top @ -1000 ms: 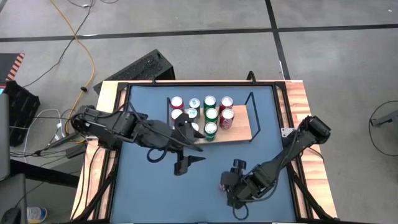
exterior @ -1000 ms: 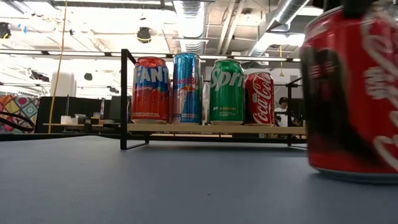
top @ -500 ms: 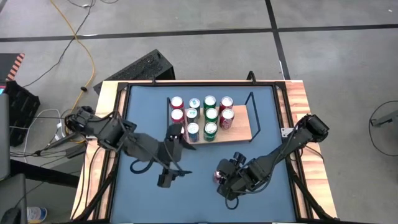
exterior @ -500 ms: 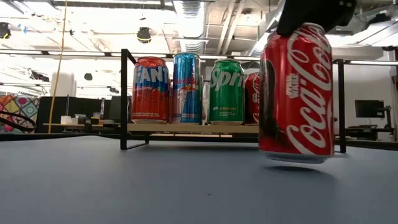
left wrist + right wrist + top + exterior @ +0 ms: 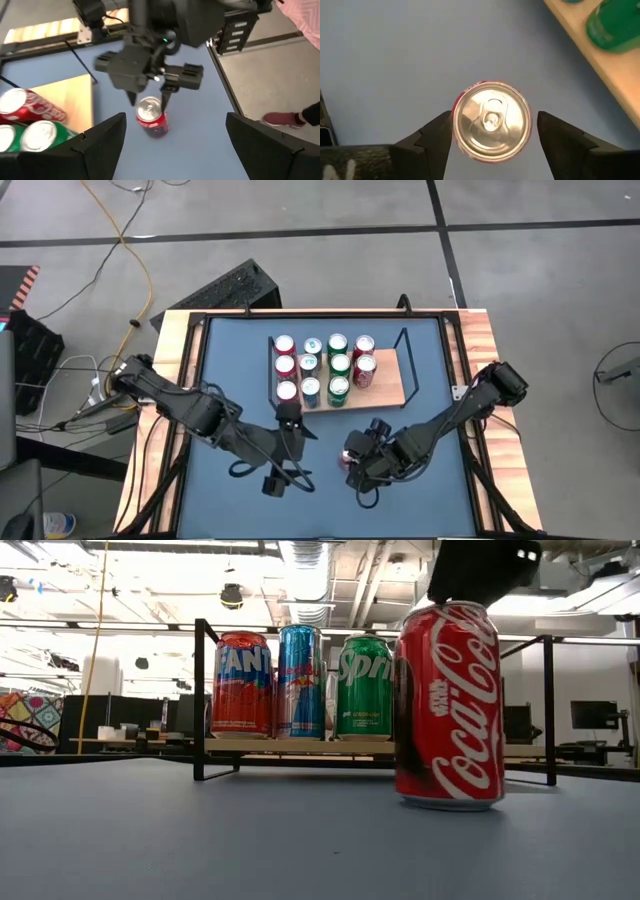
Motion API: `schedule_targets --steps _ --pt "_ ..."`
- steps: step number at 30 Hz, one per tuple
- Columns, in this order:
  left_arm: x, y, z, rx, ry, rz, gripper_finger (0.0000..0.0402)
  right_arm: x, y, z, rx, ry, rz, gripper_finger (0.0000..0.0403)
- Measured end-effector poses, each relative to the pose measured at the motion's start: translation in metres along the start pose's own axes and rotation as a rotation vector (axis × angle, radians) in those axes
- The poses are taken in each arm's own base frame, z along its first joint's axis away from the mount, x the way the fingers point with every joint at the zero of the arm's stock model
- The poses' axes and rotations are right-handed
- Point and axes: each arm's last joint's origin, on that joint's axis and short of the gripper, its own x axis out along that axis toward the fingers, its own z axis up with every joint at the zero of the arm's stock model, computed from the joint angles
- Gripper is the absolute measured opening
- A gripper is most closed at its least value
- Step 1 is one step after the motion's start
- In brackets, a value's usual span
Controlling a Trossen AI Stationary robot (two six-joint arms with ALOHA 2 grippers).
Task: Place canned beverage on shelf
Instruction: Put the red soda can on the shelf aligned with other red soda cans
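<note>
left gripper (image 5: pixel 283 480) high over worktop (image 5: pixel 225 370), fingers spread wide, holding nothing | red cola can (image 5: pixel 348 461) upright on worktop, in front of shelf (image 5: pixel 385 375), off it | right gripper (image 5: pixel 492 131) above can, fingers (image 5: pixel 432 137) either side of can top, small gaps, not clamping

Near red can (image 5: pixel 446 705): "Coca-Cola"; shelf cans: orange-blue (image 5: pixel 241 685) "FANT"; green (image 5: pixel 364 687) "Sprite".

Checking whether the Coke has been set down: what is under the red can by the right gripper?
The Coca-Cola can stands upright on the blue tabletop, nothing else beneath it. The right gripper straddles its top, fingers apart from its sides.
</note>
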Motion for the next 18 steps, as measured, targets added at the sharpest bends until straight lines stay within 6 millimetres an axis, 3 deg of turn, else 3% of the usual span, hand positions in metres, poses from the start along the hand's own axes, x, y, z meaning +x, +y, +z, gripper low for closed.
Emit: schedule_targets --steps 9,14,18 --pt "0.024 -0.002 -0.020 -0.008 0.013 0.003 0.0329 -0.003 -0.001 0.001 -0.045 0.003 0.006 0.0281" --pt "0.046 0.002 -0.036 -0.018 -0.006 -0.030 0.0329 -0.039 -0.009 0.012 -0.061 0.024 0.090 0.0282" --pt "0.060 0.012 -0.038 -0.092 -0.089 -0.102 0.0329 -0.072 -0.020 0.015 -0.063 0.029 0.150 0.0282"
